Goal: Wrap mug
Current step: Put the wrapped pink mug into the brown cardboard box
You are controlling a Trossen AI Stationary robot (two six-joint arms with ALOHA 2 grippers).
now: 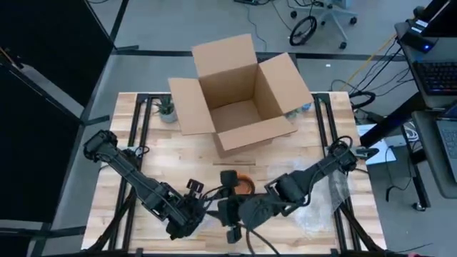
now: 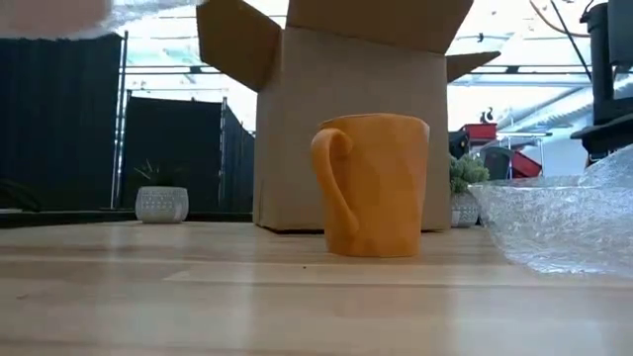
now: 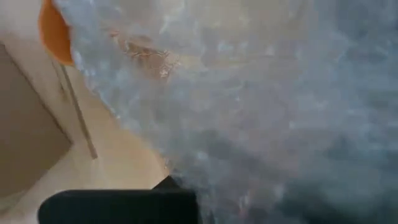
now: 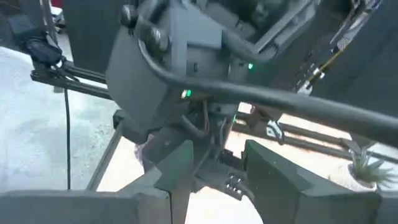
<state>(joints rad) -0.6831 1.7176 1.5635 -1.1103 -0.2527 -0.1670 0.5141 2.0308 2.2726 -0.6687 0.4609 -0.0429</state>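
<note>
An orange mug (image 2: 376, 188) stands upright on its base on the wooden table, near the middle of the near half (image 1: 245, 184). Clear bubble wrap (image 2: 564, 222) lies crumpled on the table to its right (image 1: 321, 207). Part of the wrap is raised and fills the left wrist view (image 3: 249, 93). Both arms meet just on the near side of the mug. My left gripper (image 1: 203, 207) is shut on the raised wrap. Close beside it, my right gripper (image 1: 232, 214) faces the left wrist, its fingers (image 4: 273, 177) apart with nothing plainly between them. My left gripper holds the bubble wrap by a raised part (image 3: 186, 180) right at its one visible finger (image 3: 118, 205). The wrap itself hides the place of contact. That part is lifted off the table above the mug's level, while the remainder of the sheet lies on the table at the right.
An open cardboard box (image 1: 239, 93) stands past the mug at the table's far middle, flaps spread. A small potted plant (image 1: 168, 111) sits left of it, another (image 2: 463, 193) at its right corner. Bare wood lies left of the mug.
</note>
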